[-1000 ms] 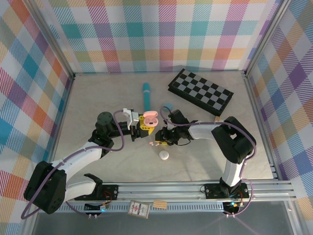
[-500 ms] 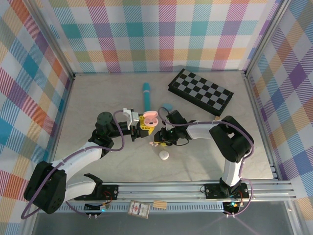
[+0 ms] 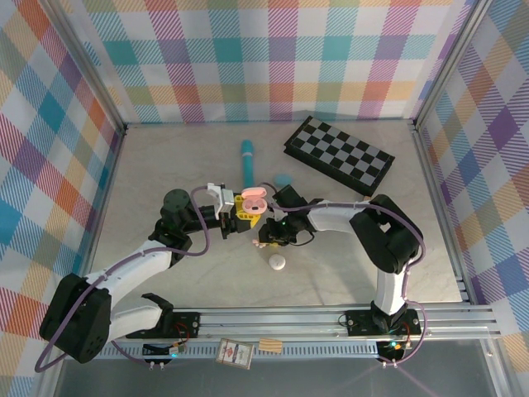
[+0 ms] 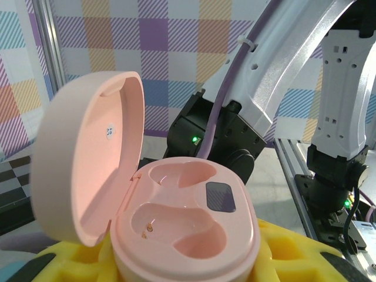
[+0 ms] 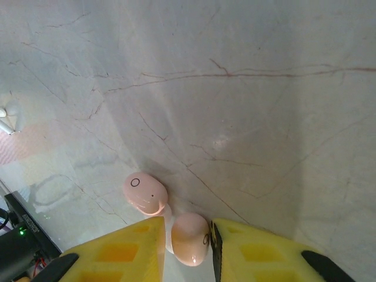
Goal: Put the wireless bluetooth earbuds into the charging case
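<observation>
My left gripper (image 4: 176, 267) (image 3: 240, 205) is shut on the open pink charging case (image 4: 187, 226) (image 3: 253, 198). Its lid (image 4: 88, 158) stands up and both sockets are empty. Two pink earbuds lie on the table under my right gripper (image 5: 187, 249) (image 3: 269, 236). One earbud (image 5: 189, 238) sits between the yellow fingers (image 5: 264, 252), the right pad touching it and a sliver of gap on the left. The other earbud (image 5: 145, 194) lies just beyond the left fingertip.
A white oval case (image 3: 277, 262) lies just in front of the right gripper. A teal pen (image 3: 248, 161) and a light blue case (image 3: 283, 179) lie behind the grippers. A folded chessboard (image 3: 339, 155) sits at the back right.
My right gripper has shifted a little to the left and its jaws have narrowed around the pink earbud. The left arm holds the case as before.
</observation>
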### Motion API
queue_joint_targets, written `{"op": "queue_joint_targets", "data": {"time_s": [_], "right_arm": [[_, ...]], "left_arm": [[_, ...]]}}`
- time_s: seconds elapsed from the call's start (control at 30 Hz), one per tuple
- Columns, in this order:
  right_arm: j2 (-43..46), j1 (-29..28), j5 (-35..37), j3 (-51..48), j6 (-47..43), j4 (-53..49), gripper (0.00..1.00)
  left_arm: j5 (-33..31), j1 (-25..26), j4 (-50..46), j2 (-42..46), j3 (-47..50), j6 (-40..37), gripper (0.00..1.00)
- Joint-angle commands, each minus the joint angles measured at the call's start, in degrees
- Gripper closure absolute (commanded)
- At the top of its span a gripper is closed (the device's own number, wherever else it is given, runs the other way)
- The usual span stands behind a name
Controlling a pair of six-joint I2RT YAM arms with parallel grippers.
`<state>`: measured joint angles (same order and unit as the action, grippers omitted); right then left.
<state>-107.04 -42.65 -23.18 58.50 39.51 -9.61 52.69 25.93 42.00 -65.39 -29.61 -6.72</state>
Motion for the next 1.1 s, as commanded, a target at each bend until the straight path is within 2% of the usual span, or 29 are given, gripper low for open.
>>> {"op": "queue_joint_targets", "data": {"time_s": [0.0,0.3,0.53,0.8,1.07], "right_arm": [[-1.80,-0.57,1.57,1.33,-2.11,-3.20,0.71],[-0.10,-0.59,3.33,1.66,-2.68,-4.85,0.80],[4.80,0.12,8.32,2.45,-3.43,-9.64,0.81],[9.59,5.29,12.54,3.10,-2.53,-19.60,0.81],[10.38,9.11,10.75,1.54,-1.27,-21.20,0.81]], "left_arm": [[1.20,-0.62,0.74,1.23,0.26,-0.49,0.65],[1.12,-0.62,0.63,1.18,0.24,-0.62,0.65],[0.83,-0.62,0.15,1.11,0.30,-1.06,0.65],[0.36,-0.62,-3.56,1.76,-0.01,-3.20,0.65],[0.27,-0.62,-6.44,1.85,-0.45,-4.57,0.65]]}}
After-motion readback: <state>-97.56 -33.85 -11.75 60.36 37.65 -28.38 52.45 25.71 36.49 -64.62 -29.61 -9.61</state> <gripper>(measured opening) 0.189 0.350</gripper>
